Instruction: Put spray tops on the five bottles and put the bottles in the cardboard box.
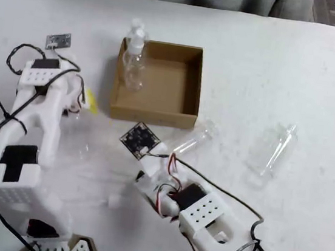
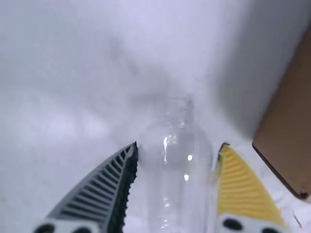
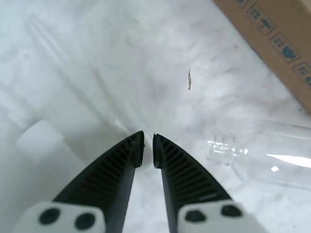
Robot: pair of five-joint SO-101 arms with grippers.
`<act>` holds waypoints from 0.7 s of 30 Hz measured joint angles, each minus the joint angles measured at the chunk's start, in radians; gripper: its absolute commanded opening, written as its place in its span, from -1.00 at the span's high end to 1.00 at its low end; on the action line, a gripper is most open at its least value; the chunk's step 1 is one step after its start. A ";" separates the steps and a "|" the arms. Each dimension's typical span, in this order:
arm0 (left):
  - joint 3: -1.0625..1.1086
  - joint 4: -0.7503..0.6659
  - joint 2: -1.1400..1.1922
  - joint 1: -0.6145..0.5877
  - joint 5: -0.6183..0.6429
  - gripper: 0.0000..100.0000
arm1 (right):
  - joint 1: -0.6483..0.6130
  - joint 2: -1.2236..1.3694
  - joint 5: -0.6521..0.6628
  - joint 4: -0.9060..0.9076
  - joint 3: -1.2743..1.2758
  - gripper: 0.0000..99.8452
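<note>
In the left wrist view my left gripper (image 2: 176, 162) has its grey and yellow fingers pressed against both sides of a clear bottle (image 2: 175, 160) with a bare neck. From above, that gripper (image 1: 83, 104) sits just left of the cardboard box (image 1: 185, 109). Two bottles with spray tops rest inside the box against its left wall. My right gripper (image 3: 144, 148) is shut with nothing in it, low over the table in front of the box (image 3: 272, 39), beside the open neck of a lying bottle (image 3: 221, 150). A white spray top (image 3: 39, 141) lies nearby.
Two bare clear bottles lie on the white table: one (image 1: 193, 138) just off the box's front right corner, another (image 1: 272, 147) farther right. A small white piece (image 1: 113, 201) lies between the arms. A small board (image 1: 58, 40) sits at the back left.
</note>
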 measured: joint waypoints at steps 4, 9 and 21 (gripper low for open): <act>0.002 0.028 0.000 0.002 0.000 0.42 | 0.000 0.000 0.000 0.000 0.000 0.97; 0.112 0.017 -0.084 0.008 0.000 0.42 | 0.000 0.000 0.000 0.000 0.000 0.97; 0.183 -0.091 -0.127 0.029 0.000 0.43 | 0.002 0.000 0.000 0.000 0.000 0.97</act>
